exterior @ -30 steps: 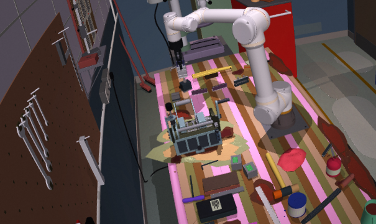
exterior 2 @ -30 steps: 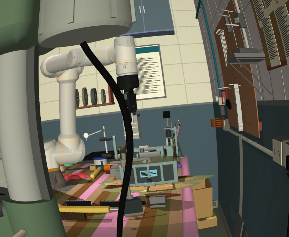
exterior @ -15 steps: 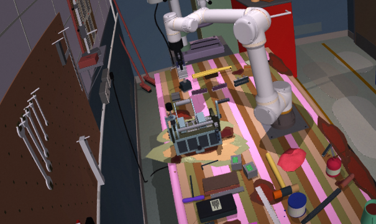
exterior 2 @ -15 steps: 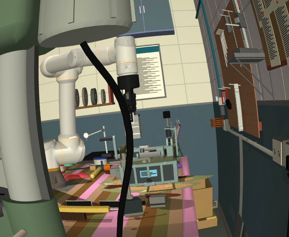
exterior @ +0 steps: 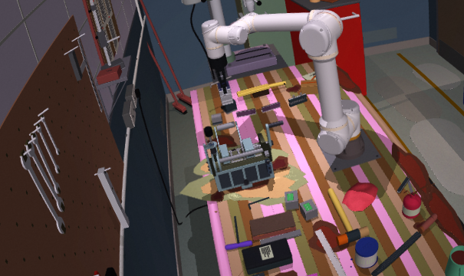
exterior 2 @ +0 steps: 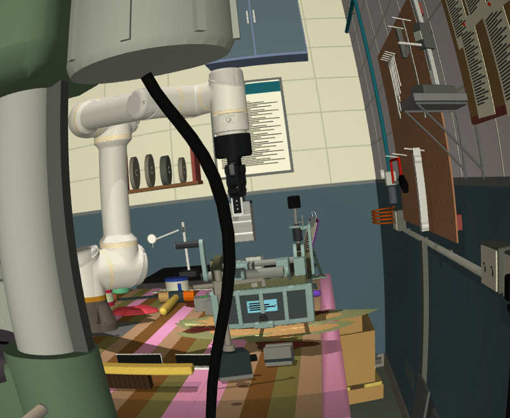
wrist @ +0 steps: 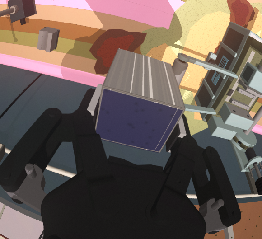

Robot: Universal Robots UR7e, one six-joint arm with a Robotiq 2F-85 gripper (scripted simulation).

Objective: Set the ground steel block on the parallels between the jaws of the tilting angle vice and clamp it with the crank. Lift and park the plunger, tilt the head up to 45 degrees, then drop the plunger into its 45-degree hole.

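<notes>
The ground steel block (wrist: 139, 99), grey with fine ground lines on its side, hangs in the air above the far left part of the striped bench (exterior: 227, 100) (exterior 2: 242, 220). The tilting angle vice (exterior: 241, 161) (exterior 2: 268, 288) (wrist: 234, 84) sits nearer the bench's middle on a stained mat, its head level, with the crank handle (exterior: 273, 124) (exterior 2: 187, 245) sticking out on one side. The black-knobbed plunger (exterior 2: 294, 211) (exterior: 208, 134) stands upright at the vice's wall-side end. My gripper (wrist: 136, 126) (exterior: 224, 92) (exterior 2: 238, 198) is behind and above the vice, and it is closed around the block.
The bench's pink left edge (exterior: 196, 126) runs just beside the gripper, with the wall and pegboard (exterior 2: 426, 148) beyond. A small grey block (exterior: 216, 118) (wrist: 48, 39) and a dark stand (exterior 2: 235, 362) lie below. A yellow bar (exterior: 260, 89), hammer (exterior: 344, 218) and tins clutter the right side.
</notes>
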